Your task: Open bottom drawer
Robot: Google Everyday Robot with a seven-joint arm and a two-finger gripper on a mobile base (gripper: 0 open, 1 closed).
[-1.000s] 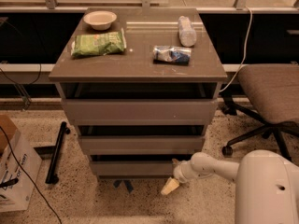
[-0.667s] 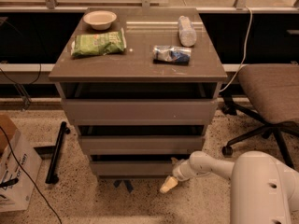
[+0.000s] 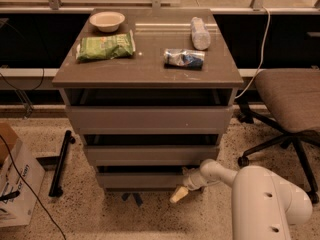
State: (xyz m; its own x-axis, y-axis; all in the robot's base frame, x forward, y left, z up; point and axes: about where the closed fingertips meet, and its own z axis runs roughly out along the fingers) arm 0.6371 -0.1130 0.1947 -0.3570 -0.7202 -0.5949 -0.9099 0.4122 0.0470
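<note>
The bottom drawer is the lowest and narrowest of three grey-brown drawers in a small cabinet, with a plain flat front just above the floor. A dark gap shows above its front. My gripper is at the drawer front's lower right corner, at the end of my white arm, which reaches in from the lower right. One pale fingertip points down and left toward the floor.
The middle drawer and the top drawer sit above. On the cabinet top lie a bowl, a green chip bag, a blue packet and a bottle. An office chair stands right, a cardboard box left.
My gripper and arm have moved slightly left, closer along the bottom drawer's right corner. The drawers have not visibly moved.
</note>
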